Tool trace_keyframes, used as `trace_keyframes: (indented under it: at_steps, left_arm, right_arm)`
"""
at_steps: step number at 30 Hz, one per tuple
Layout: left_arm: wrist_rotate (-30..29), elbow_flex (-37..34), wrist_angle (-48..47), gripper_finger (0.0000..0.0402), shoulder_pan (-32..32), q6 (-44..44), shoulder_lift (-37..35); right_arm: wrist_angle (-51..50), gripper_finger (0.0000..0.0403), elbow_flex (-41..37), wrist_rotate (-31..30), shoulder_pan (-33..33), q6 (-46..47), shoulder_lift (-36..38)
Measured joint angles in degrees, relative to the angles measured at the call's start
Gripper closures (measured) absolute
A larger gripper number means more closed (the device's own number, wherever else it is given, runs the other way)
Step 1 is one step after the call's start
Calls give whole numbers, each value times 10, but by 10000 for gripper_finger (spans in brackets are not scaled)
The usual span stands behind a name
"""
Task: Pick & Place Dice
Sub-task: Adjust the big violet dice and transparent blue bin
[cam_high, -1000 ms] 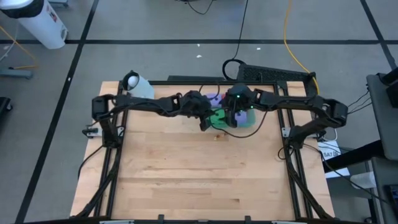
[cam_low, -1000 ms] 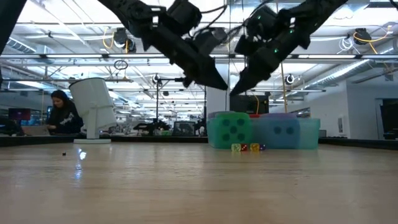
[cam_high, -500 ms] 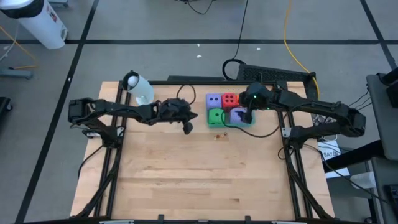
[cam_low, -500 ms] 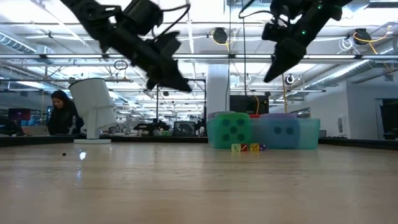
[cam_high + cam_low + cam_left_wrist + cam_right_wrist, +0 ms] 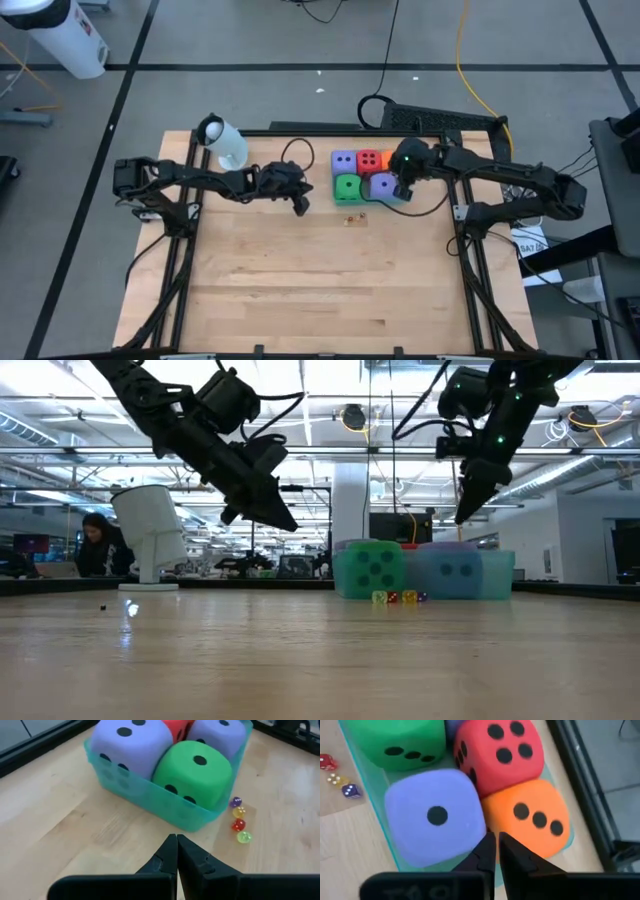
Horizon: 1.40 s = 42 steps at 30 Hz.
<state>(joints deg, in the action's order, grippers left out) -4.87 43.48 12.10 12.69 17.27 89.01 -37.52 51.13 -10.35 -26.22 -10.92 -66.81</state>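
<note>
Well, on the left my left pincer [image 5: 301, 207] hung clenched on nothing, above bare table [image 5: 320, 290] just beside the tray [image 5: 150, 802]. Moving right, all five dice sat packed in that tray: a purple die [image 5: 343, 161] and the green die [image 5: 347, 186] nearest my left pincer, then the red die [image 5: 369, 160], the second purple die [image 5: 381, 185] and the orange die [image 5: 530, 817]. Farthest right, my right pincer [image 5: 397, 190] hovered clenched and empty directly over the seam between that second purple die and the orange one, so it was the nearer arm; the dice lay straight below it.
</note>
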Motion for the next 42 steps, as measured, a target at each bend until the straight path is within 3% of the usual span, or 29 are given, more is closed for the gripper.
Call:
trace_keyframes:
  at_steps: [9,14,25,32,42]
  left_arm:
    - [21,2,9,394,8,11,29]
    - [23,1,33,394,9,13,62]
    - [50,52,37,394,28,28,134]
    - [80,87,23,394,39,20,163]
    - [84,102,25,394,39,4,174]
  right_arm:
    - [-71,400,0,75,-15,18,-3]
    - [-81,402,0,75,-15,12,-37]
    - [10,403,0,77,-20,-13,-144]
    - [73,403,0,124,-19,-24,-184]
    - [72,403,0,133,-17,-15,-170]
